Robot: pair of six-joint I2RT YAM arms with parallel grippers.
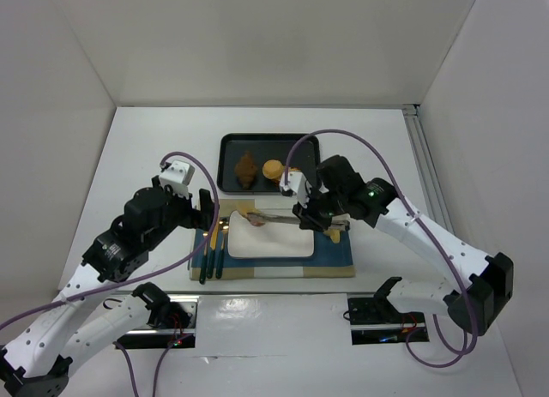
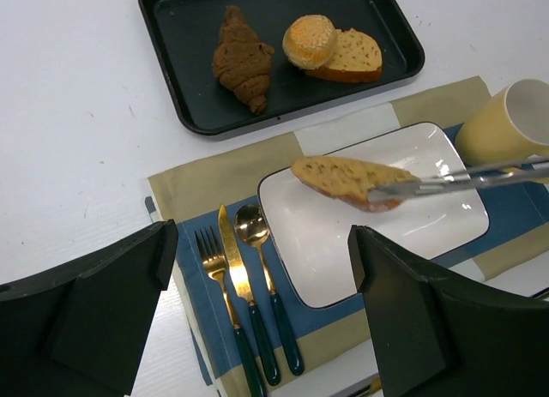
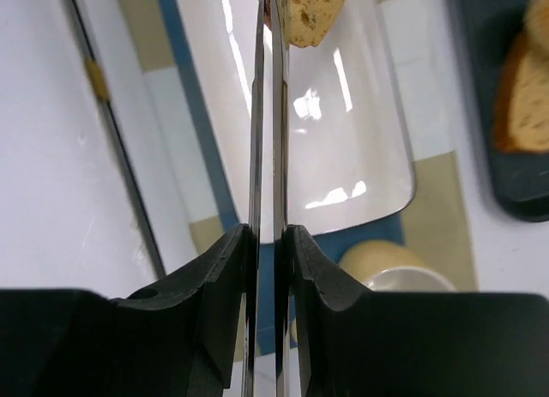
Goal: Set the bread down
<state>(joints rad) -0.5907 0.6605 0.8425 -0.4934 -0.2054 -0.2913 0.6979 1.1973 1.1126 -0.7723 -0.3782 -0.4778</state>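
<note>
One light, soft slice, the bread (image 2: 347,181), hangs over the white plate (image 2: 343,268), pinched at one end by tongs (image 2: 467,181) squeezed in the right end effector (image 3: 268,243), likely crumbling if gripped harder; the left end effector (image 2: 262,251) gapes empty.

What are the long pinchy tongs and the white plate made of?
The tongs look like polished metal: thin, silvery and mirror-bright. The plate seems to be glazed ceramic, perhaps porcelain: smooth white with sharp glints of light.

Top edge crops the bread (image 3: 310,15); cup (image 3: 390,268) half hidden
</note>
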